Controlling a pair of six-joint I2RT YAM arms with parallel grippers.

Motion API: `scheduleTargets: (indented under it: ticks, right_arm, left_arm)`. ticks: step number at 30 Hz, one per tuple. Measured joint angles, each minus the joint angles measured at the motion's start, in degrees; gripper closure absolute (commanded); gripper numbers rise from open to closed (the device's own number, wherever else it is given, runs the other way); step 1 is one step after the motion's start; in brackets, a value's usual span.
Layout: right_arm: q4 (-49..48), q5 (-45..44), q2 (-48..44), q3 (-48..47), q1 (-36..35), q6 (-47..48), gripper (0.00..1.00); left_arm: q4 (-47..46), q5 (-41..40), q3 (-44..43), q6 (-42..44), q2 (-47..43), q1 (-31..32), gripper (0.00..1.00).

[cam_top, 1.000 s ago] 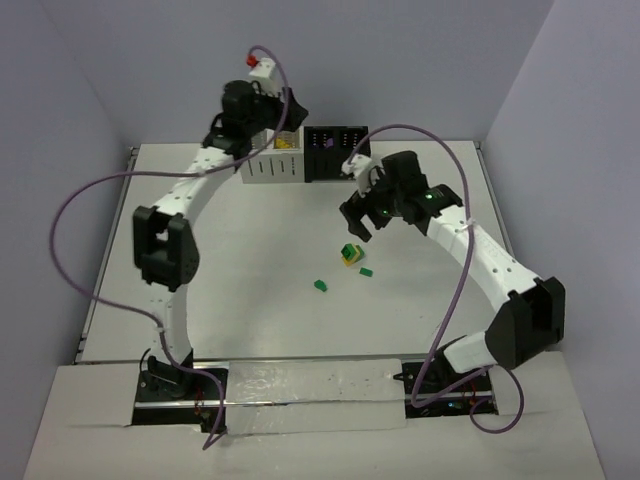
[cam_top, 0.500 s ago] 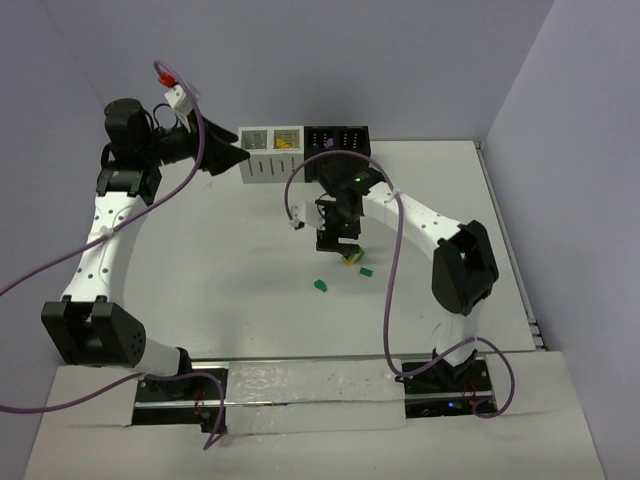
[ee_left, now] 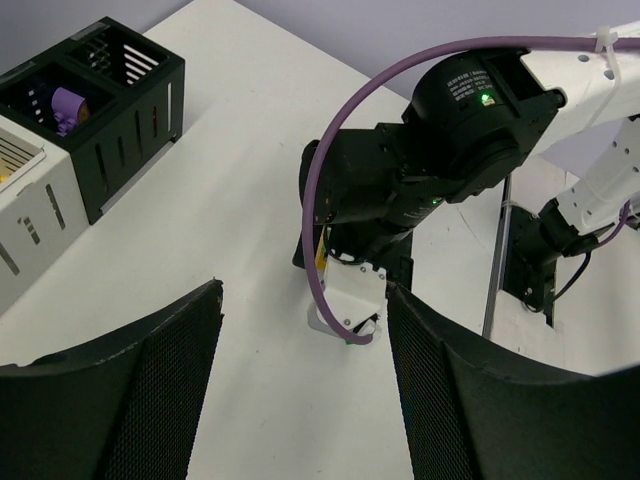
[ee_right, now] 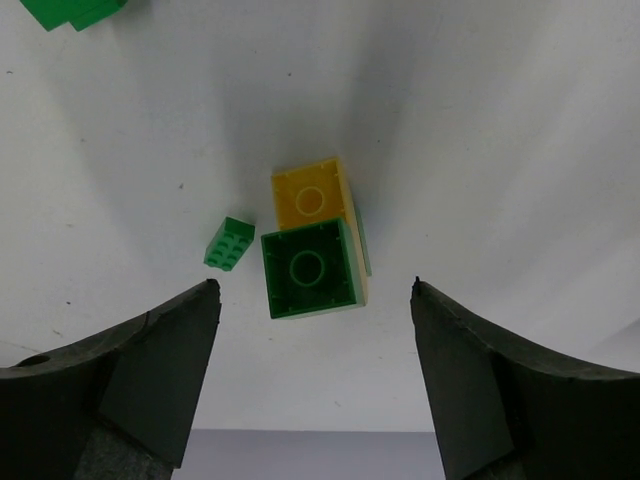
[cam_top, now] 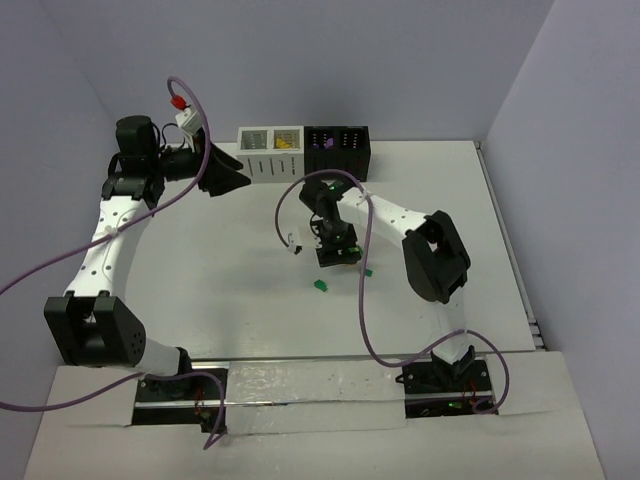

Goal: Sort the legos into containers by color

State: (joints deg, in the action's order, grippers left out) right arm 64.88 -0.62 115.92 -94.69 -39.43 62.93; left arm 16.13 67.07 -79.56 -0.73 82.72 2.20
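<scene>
A stack of a green lego (ee_right: 308,268) and a yellow lego (ee_right: 310,195) lies on the white table, straight below my right gripper (ee_right: 315,285). That gripper is open, its fingers on either side of the stack and apart from it. A small green lego (ee_right: 229,243) lies just left of the stack, and another green lego (ee_right: 70,10) sits at the top-left edge. From above, my right gripper (cam_top: 335,250) points down at mid-table. My left gripper (cam_top: 225,170) hangs open and empty, left of the containers: a white unit (cam_top: 270,155) and a black unit (cam_top: 337,152).
A purple lego (ee_left: 68,103) sits in the black unit's near compartment. Loose green legos (cam_top: 320,286) lie in front of the right gripper. The right arm's wrist (ee_left: 420,170) and its purple cable (ee_left: 315,260) fill the space ahead of my left gripper (ee_left: 302,290).
My left arm swung from over the bins to just left of them. My right gripper moved left and down over the green-and-yellow stack, its jaws narrowing a little.
</scene>
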Motion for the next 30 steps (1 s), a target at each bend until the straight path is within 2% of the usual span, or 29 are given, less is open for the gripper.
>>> scheduleTargets:
  ticks: [5,11,14,17,18,22,24,30]
  right_arm:
    - [-0.1,-0.7,1.6,-0.3,-0.1,0.4,0.39]
    - [-0.4,-1.8,2.8,-0.4,-0.1,1.0,0.57]
    - [-0.7,-2.0,2.8,-0.4,-0.1,1.2,0.72]
    - [-0.6,-1.9,2.8,-0.7,-0.1,1.2,0.93]
    - [-0.5,-1.7,2.8,-1.1,-0.1,1.0,0.96]
    - [1.2,0.9,2.8,-6.4,0.2,-0.7,1.0]
    - [3.0,3.9,2.8,-12.5,0.9,-3.2,1.0]
    - [4.8,19.1,1.9,-31.9,7.1,-14.3,1.0]
  left_arm:
    - [0.0,0.1,0.4,0.1,0.0,-0.1,0.27]
    - [0.2,0.1,0.7,0.9,0.0,-0.1,0.27]
    - [0.2,0.1,0.8,1.0,0.0,-0.1,0.28]
    - [-0.7,0.0,1.8,0.0,0.0,-0.4,0.3]
    - [-1.3,0.0,2.6,-0.9,-0.1,-0.6,0.3]
    - [-6.3,0.1,7.4,-6.8,-1.0,-2.3,0.31]
    - [-9.4,-0.3,9.9,-10.5,-1.7,-3.6,0.31]
    - [-16.7,-2.4,17.1,-19.7,-6.6,-5.0,0.29]
